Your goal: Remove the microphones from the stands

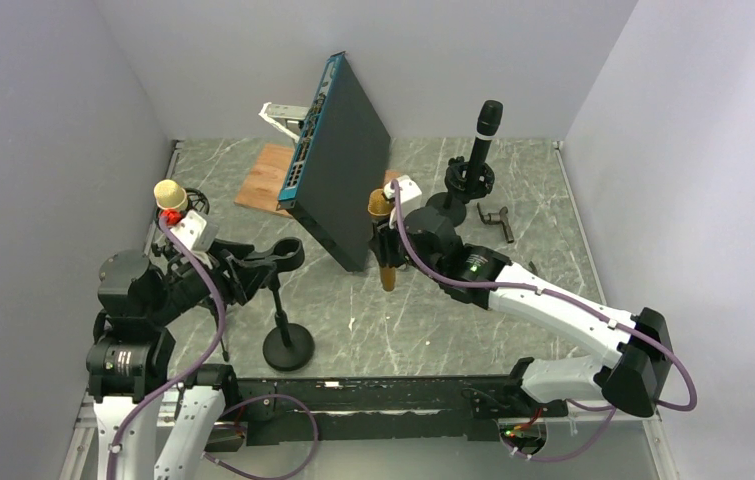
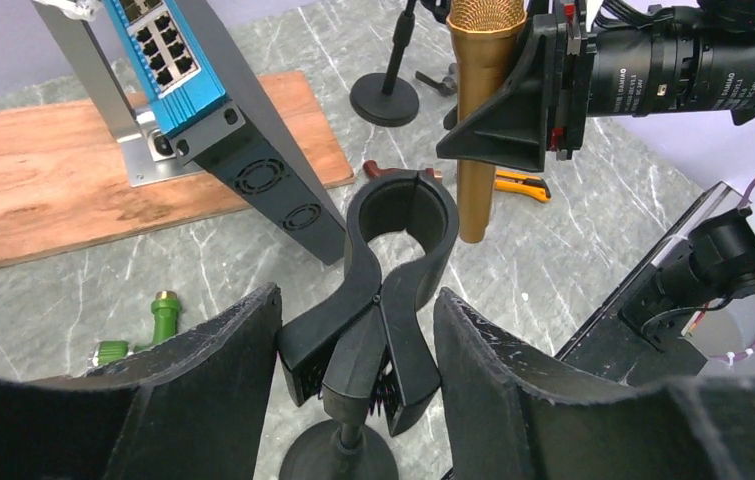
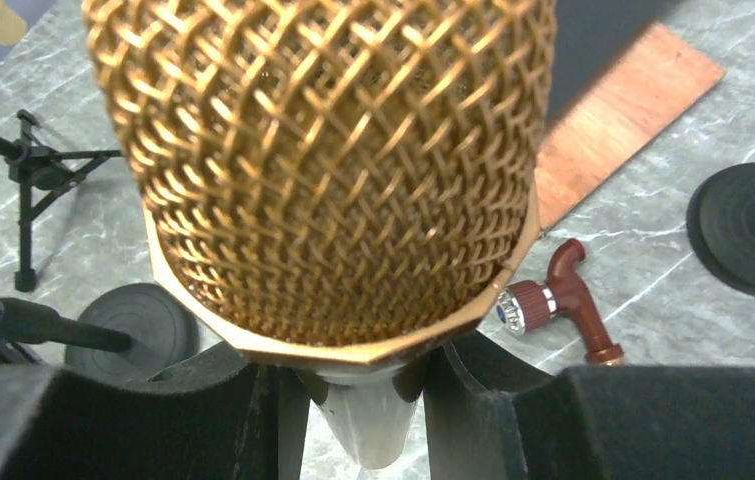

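Note:
The gold microphone (image 1: pixel 385 262) hangs upright in my right gripper (image 1: pixel 390 240), above the table and right of the stand, apart from it. Its mesh head fills the right wrist view (image 3: pixel 323 160), with the right gripper (image 3: pixel 358 370) shut on the body just below the head. The black stand has a round base (image 1: pixel 288 347) and an empty clip (image 1: pixel 283 255). In the left wrist view the clip (image 2: pixel 398 220) is empty, and my left gripper (image 2: pixel 358 300) is part open around both clip levers. The microphone (image 2: pixel 478 130) stands behind the clip.
A blue-and-black network switch (image 1: pixel 338 160) leans on a wooden board (image 1: pixel 268 175). A black microphone on its own stand (image 1: pixel 486 130) is at the back right. A gold-headed microphone (image 1: pixel 170 195) stands at the far left. A brown fitting (image 3: pixel 563 300) and a green fitting (image 2: pixel 158 320) lie on the table.

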